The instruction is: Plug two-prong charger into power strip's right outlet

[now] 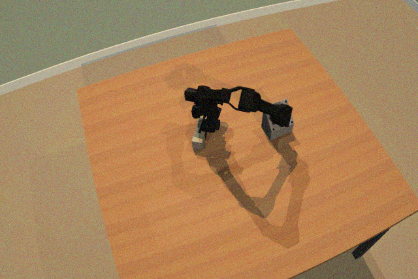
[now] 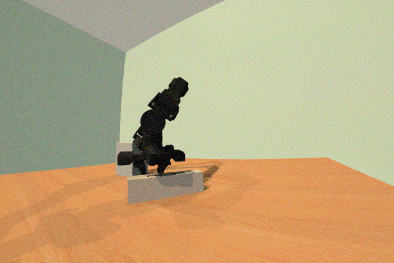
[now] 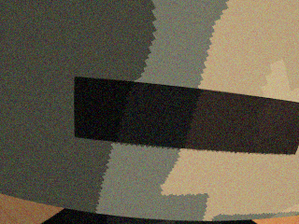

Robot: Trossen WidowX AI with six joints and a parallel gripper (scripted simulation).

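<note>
The power strip (image 1: 198, 145) (image 2: 165, 188) is a long pale grey block on the table, with a dark line along its top. My gripper (image 1: 203, 131) (image 2: 151, 172) points down, its fingertips close above or at the top of the strip. It is shut on the charger, whose body and prongs I cannot make out in the top and exterior views. In the wrist view, a pale surface (image 3: 262, 187) crossed by a dark bar (image 3: 140, 114) fills most of the picture; I cannot tell whether it is the charger or the strip. The outlets and any contact between prongs and slots are hidden.
The wooden table (image 1: 151, 184) (image 2: 286, 206) carries the arm's grey base block (image 1: 280, 131) (image 2: 124, 170), which stands behind the strip in the exterior view. The black arm reaches over from this base. Arm shadows cross the table and strip.
</note>
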